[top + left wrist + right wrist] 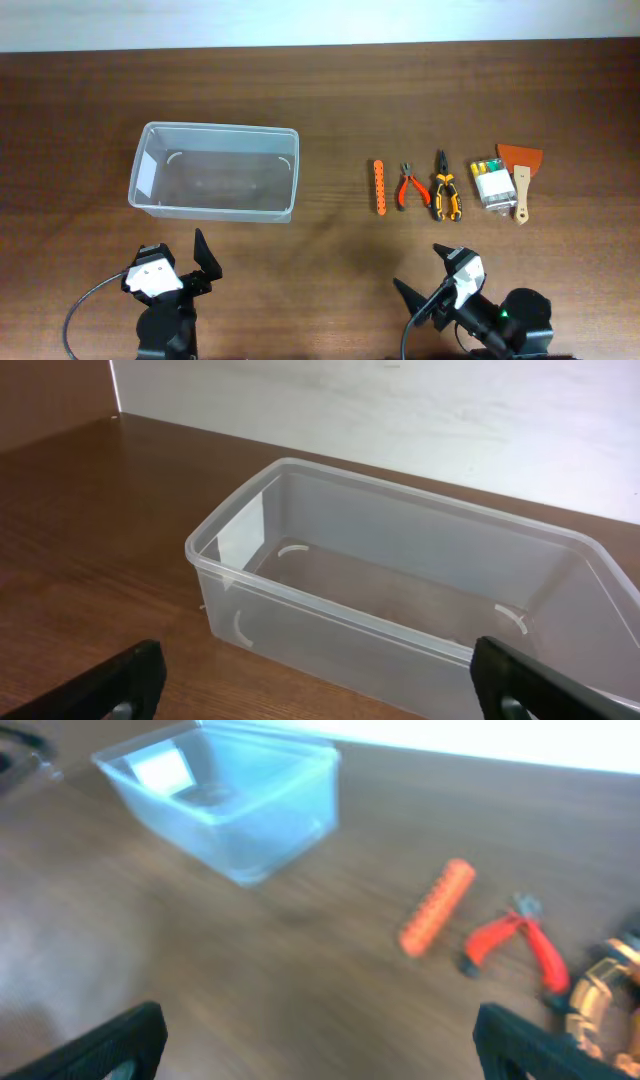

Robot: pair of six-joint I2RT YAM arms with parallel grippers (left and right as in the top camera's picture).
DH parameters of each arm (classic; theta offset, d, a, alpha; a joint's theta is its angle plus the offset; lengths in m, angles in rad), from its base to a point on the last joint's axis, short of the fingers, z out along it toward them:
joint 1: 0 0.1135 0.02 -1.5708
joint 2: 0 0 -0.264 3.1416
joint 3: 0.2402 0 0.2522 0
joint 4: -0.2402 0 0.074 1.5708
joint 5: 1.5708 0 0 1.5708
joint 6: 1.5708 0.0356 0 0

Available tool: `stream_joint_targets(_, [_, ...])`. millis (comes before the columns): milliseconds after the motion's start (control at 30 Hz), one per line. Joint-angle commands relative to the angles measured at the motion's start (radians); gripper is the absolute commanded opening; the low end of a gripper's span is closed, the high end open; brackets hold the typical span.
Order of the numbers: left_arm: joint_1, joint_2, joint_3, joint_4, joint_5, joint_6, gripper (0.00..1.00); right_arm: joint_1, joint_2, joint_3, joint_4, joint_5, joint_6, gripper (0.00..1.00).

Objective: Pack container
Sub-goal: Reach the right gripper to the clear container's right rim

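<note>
The clear plastic container (150,205) stands empty on the left of the wooden table; it also shows in the left wrist view (330,615) and the right wrist view (230,810). To the right lie an orange perforated bar (380,186), red-handled pliers (407,186), yellow-and-black pliers (445,192), a pack of batteries (490,183) and a scraper with an orange blade (520,172). My left gripper (175,252) is open and empty just in front of the container (320,690). My right gripper (420,268) is open and empty in front of the tools (320,1040).
The right wrist view is blurred; it shows the orange bar (437,906), red pliers (515,945) and the yellow pliers' handles (600,995). A pale wall runs along the table's far edge (320,45). Bare wood lies between the container and the tools.
</note>
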State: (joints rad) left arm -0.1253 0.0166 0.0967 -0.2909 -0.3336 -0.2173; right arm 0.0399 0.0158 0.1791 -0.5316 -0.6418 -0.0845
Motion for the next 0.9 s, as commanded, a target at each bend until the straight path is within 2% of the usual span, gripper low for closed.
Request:
stream_joint_targets(0, [-0.005, -0.005, -0.004, -0.001, -0.003, 0.009, 0.99, -0.008, -0.008, 0.020, 0.052, -0.108, 0.216, 0.98])
stream_joint_targets(133, [-0.005, -0.005, -0.004, -0.001, -0.003, 0.009, 0.99, -0.008, 0.057, 0.132, 0.098, -0.052, 0.266, 0.98])
stream_joint_targets(267, [-0.005, -0.005, -0.004, -0.001, -0.003, 0.009, 0.99, -0.008, 0.244, 0.348, 0.077, 0.010, 0.255, 0.98])
stream_joint_targets(367, [-0.005, -0.005, -0.004, -0.001, -0.003, 0.009, 0.99, -0.007, 0.465, 0.603, -0.027, 0.011, 0.211, 0.98])
stream_joint_targets(500, [-0.005, -0.005, -0.004, -0.001, -0.003, 0.009, 0.99, 0.008, 0.793, 1.030, -0.290, 0.006, 0.114, 0.99])
stream_joint_targets(633, [-0.005, -0.005, -0.004, -0.001, -0.003, 0.009, 0.99, 0.022, 1.057, 1.327, -0.424, -0.091, 0.196, 0.98])
stream_joint_targets(733, [-0.005, -0.005, -0.004, -0.001, -0.003, 0.009, 0.99, 0.042, 1.199, 1.429, -0.402, -0.102, 0.240, 0.98])
stream_joint_targets(867, [-0.005, -0.005, -0.004, -0.001, -0.003, 0.009, 0.99, 0.212, 1.382, 1.541, -0.430, 0.192, 0.309, 0.99])
